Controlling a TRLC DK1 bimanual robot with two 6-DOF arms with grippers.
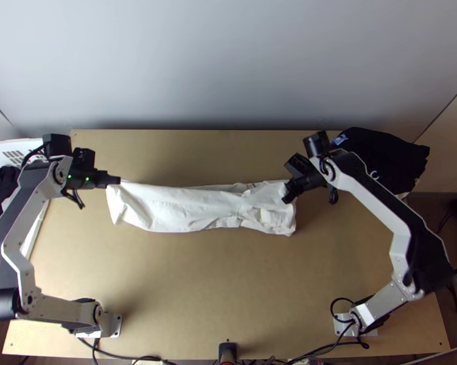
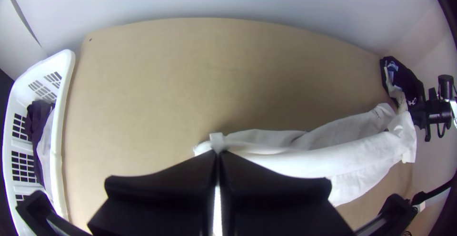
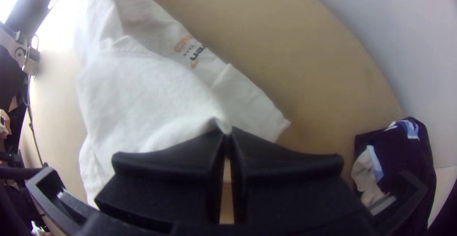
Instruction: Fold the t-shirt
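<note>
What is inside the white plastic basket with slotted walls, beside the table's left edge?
The basket holds a dark, bunched cloth and a pale cloth next to it. Whatever lies beneath them is covered.

Light wooden table (image 1: 228,280), its far edge at twelve o'clock: a long, wrinkled strip of white T-shirt (image 1: 173,210) spans ten to two o'clock; a bunched dark garment (image 1: 395,159) lies farther out at two.

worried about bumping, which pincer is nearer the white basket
Left. The left pincer holds the t-shirt at the end towards the basket; the right pincer is at the opposite end, much farther across the table.
</note>
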